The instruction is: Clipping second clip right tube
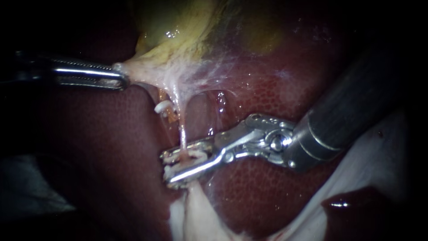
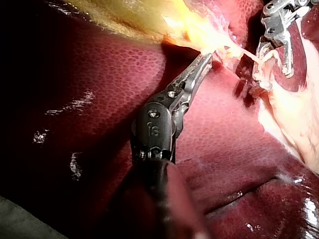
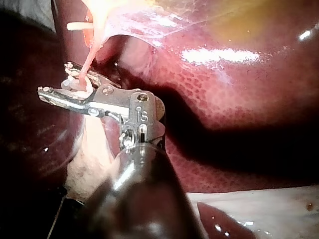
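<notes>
**Clip in R jaws, straddling right tube**

Clip (image 1: 196, 155) is white and sits between the jaws of the right instrument (image 1: 166, 168), touched by both jaws. The jaws stand a little apart w/ a gap showing, so they're clamped on the clip but not pressed flat. The right tube (image 1: 182, 134), a thin pale-pink strand, runs down from the gallbladder (image 1: 178, 35) and passes through the clip, between the two jaws. The right wrist view shows the same: the tube (image 3: 89, 57) drops into the clip (image 3: 75, 84) near the jaw tips (image 3: 54, 78).

The left instrument (image 1: 121, 79) comes in level from the left. Its jaws are clenched on pale tissue at the gallbladder's narrow end, which is stretched taut twd the shaft. In the left wrist view its tips (image 2: 205, 59) bite the same yellowish tissue.

An other clip (image 1: 162, 107), also white, sits on the left tube, just beside the right tube and nearer the gallbladder. Liver (image 1: 111, 147) lies dark red under and around both instruments. Pale tissue (image 1: 196, 214) lies just below the R jaws.
</notes>
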Controlling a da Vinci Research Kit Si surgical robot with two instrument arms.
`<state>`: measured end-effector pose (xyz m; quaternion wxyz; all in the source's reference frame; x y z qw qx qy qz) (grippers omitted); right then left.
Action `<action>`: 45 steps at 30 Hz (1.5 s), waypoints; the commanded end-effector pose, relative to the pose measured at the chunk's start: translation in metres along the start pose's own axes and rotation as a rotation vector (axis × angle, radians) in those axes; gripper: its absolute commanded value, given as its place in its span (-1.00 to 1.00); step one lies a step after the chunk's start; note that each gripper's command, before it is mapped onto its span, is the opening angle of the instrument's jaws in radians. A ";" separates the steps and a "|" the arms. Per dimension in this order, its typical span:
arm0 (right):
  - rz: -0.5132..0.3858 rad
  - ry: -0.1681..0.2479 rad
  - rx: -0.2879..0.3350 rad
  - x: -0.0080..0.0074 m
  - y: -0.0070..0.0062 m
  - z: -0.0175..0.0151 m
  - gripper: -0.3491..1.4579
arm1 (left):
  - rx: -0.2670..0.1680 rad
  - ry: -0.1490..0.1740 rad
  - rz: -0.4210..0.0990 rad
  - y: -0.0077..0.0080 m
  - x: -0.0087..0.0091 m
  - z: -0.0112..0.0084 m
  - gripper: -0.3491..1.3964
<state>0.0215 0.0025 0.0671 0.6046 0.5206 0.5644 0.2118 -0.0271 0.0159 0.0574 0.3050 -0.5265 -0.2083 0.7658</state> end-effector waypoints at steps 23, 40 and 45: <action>0.041 -0.029 0.058 0.0002 -0.0005 -0.0003 -0.90 | 0.004 0.001 0.000 0.0000 -0.0001 0.0002 -1.00; 0.082 0.010 0.009 -0.0001 -0.0010 -0.0012 -1.00 | 0.004 0.001 0.000 0.0000 -0.0001 0.0002 -1.00; 0.082 0.011 0.009 -0.0001 -0.0009 -0.0011 -1.00 | 0.004 0.001 0.000 0.0000 -0.0001 0.0002 -1.00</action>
